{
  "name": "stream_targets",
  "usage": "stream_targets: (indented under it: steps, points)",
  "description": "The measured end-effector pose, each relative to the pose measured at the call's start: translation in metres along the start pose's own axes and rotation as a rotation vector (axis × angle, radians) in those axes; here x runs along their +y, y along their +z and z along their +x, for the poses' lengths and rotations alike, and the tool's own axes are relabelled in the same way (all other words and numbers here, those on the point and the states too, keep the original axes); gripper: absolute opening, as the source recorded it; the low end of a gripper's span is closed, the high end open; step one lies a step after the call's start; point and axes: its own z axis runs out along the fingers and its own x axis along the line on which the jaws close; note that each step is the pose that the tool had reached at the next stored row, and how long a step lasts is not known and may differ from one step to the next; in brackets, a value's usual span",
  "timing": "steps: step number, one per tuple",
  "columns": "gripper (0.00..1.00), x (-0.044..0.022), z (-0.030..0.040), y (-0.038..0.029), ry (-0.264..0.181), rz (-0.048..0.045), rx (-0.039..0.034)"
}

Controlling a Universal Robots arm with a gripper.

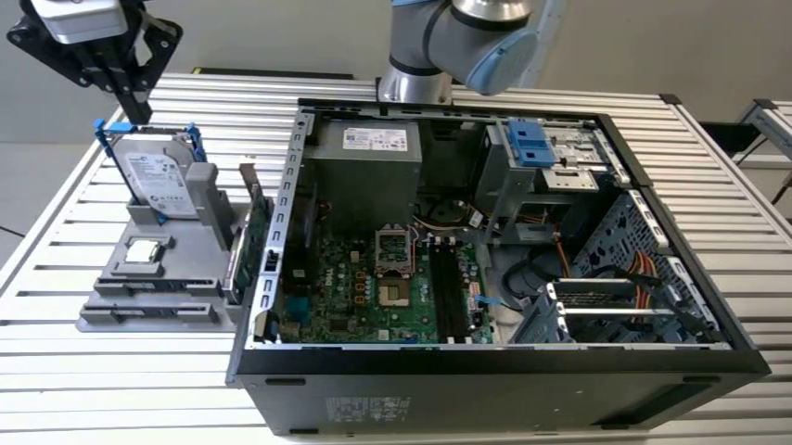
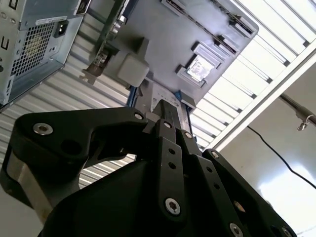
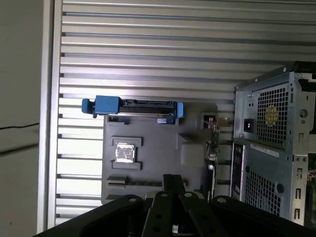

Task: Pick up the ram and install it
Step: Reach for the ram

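Slatted metal worktop (image 1: 124, 380) carrying an open computer case (image 1: 495, 394) in the middle and a grey parts holder (image 1: 155, 311) near the edge on the exterior view's left. The ram (image 1: 259, 250), a thin dark stick, stands on its long edge across the holder's near end, in a slot with grey end clips and untouched. A hard drive (image 1: 159, 176) with a blue handle stands upright at the holder's far end. The gripper (image 1: 134, 109) hangs over the hard drive, towards the worktop's far corner and apart from the ram. Its jaws look closed, tip against tip, and hold nothing. Judged from this, the pick-up has not begun. To do it well, the jaws would need to part just wider than the stick, line up across its flat faces near mid-length, and descend straight, since another such stick stands close beside it.
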Motion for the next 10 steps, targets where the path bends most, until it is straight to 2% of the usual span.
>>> stream_targets:
  steps: [10]
  points:
    - [0.0,0.0002,0.0112,-0.0001,0.006,0.0001,0.0]
